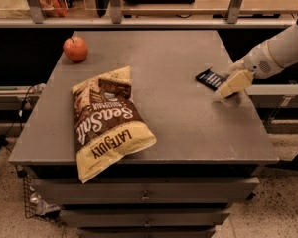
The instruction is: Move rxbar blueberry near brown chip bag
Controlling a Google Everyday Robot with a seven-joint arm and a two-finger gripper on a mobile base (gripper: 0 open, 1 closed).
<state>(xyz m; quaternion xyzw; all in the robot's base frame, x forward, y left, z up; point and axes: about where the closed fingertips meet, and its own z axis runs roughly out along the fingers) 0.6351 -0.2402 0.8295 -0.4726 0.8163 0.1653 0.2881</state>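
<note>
The rxbar blueberry (210, 78) lies flat on the desk (179, 118), far over on the right side and about halfway back from the front edge. Its dark navy wrapper shows pale lettering, and it sits slanted, its left end a little farther back than its right end. The hand (229, 88) is down at the desk surface right at the bar's right end, its cream-coloured tip angled down and to the left. It overlaps the end of the wrapper in this view, but I cannot tell whether it is actually touching the bar; the hand is still open, and it does not have hold of anything. The bar itself rests on the desk and is not lifted. The white arm (283, 51) reaches in from the right edge of the picture, sloping down to the hand.

The brown chip bag (107, 125) lies well apart from the bar, on the left half of the desk towards the front. It lies lengthwise from back to front, its dark brown middle with white script facing up and its cream-yellow lower end with black lettering reaching past the front edge of the desk. Bare grey desk surface lies between bag and bar.

A red apple (75, 48) stands near the back left corner, apart from the bag. Grey drawers (144, 196) run under the desk top, and a shelf rail (164, 22) crosses behind it.
</note>
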